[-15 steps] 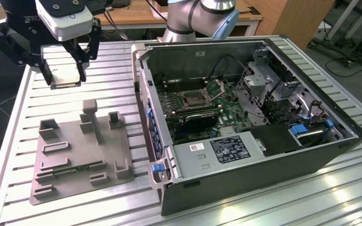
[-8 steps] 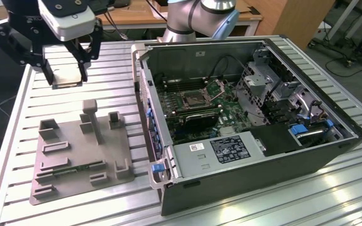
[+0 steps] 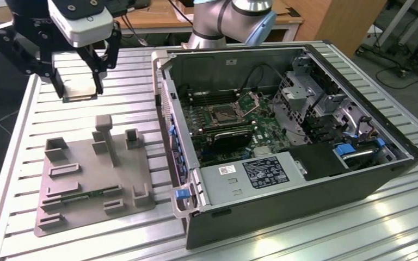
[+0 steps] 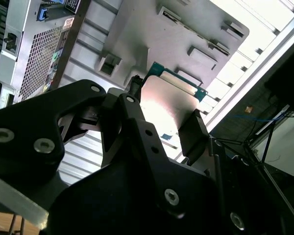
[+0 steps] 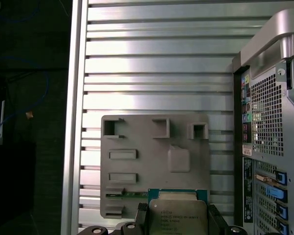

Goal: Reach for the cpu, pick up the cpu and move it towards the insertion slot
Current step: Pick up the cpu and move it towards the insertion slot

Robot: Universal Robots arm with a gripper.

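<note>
a ribbed metal table (image 3: 140, 117) is seen carrying everything, with bare runs left open at its far end and along its near edge. towards the exterior view's right, an open computer case (image 3: 289, 204) is laid on its side with its inside turned upward. a black-and-white printed label is carried on the power supply (image 3: 263, 173), and small stickers are seen on the case's back panel in the first wrist view.

a grey plastic tray (image 3: 85, 163) is laid flat towards the exterior view's left, just beside the case, with a narrow strip of bare table between them. the gripper (image 3: 79, 81) is held high above the tray, well apart from the case.

its jaws are closed on the cpu (image 5: 176, 215), which is gripped by two opposite edges. the cpu is held clear of the tray, and lines of print are seen on its metal top in the first wrist view.

the insertion slot (image 3: 227, 113) is found on the board inside the case, with its metal flap tilted up and its dark centre uncovered. a narrow green strip (image 3: 85, 196) is seen lying in one of the tray's recesses.
</note>
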